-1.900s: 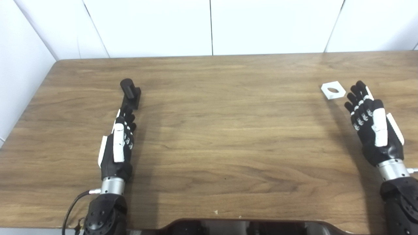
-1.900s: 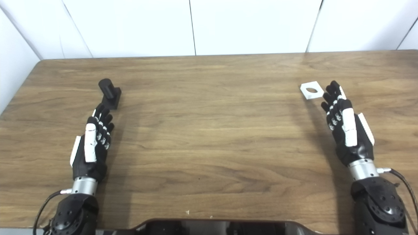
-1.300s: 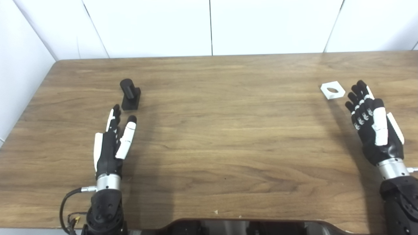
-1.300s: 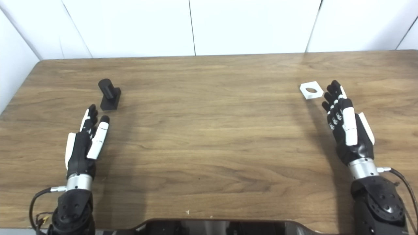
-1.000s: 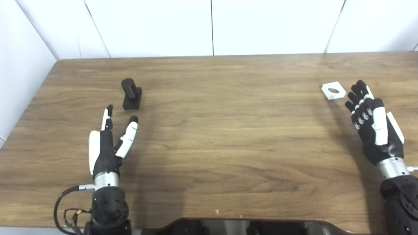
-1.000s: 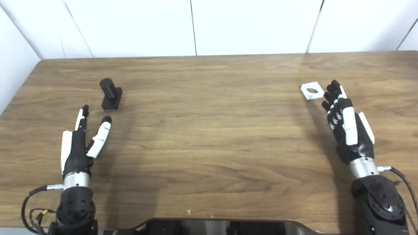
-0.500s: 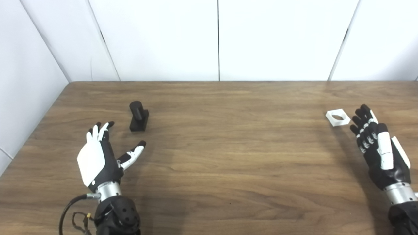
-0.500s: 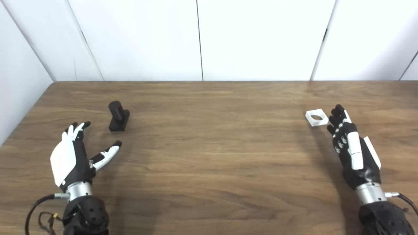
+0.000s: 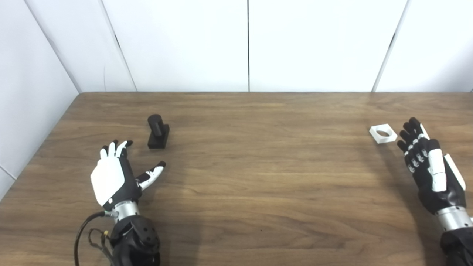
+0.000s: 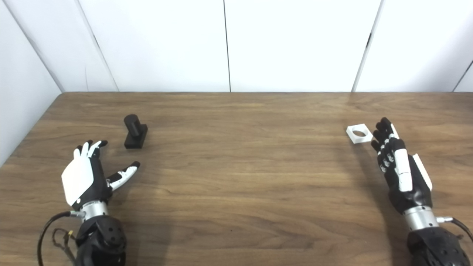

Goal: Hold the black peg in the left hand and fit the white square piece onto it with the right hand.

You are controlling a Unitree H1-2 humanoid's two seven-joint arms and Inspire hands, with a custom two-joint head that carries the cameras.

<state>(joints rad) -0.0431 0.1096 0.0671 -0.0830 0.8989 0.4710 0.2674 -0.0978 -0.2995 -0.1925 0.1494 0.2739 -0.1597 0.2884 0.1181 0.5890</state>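
The black peg (image 9: pixel 157 131), a short cylinder on a square base, stands on the wooden table (image 9: pixel 258 177) at the left. My left hand (image 9: pixel 117 173) hovers just in front of it and a little to its left, palm down, open, thumb spread to the right, not touching it. The white square piece (image 9: pixel 383 133) with a round hole lies flat at the right. My right hand (image 9: pixel 428 166) is held edge-on just right of and in front of it, fingers straight and together, holding nothing; its fingertips are close beside the piece.
White wall panels (image 9: pixel 247 44) rise behind the table's far edge, and a white side wall (image 9: pixel 26 103) runs along its left edge. A black cable (image 9: pixel 87 236) loops at my left wrist.
The camera tilted up, so the whole scene sits lower. My left hand shifted left, rolled palm down and spread its thumb. The right hand, peg and white piece stayed put.
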